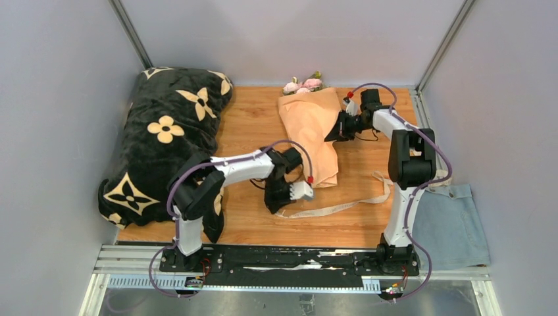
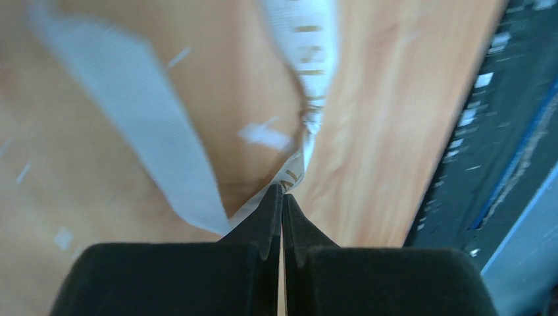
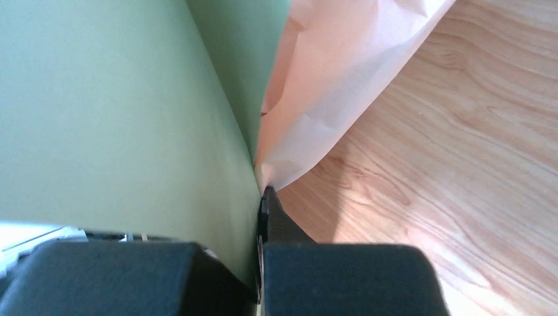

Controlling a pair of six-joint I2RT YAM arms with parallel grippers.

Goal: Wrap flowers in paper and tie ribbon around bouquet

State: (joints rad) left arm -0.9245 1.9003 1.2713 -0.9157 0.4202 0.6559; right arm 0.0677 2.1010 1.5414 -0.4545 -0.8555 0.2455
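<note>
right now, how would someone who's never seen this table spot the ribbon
Find the wooden table, then the peach bouquet lying on it. Just nearer the arm bases than its narrow end, the ribbon trails across the wood, pinched in the left gripper. It is the only long, narrow cream band; the bouquet is broad and peach.

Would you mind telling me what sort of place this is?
Probably a robot test booth, not a flower shop: plain grey walls with metal corner posts enclose a wooden table, and two arms are bolted to a rail at its near edge.
</note>
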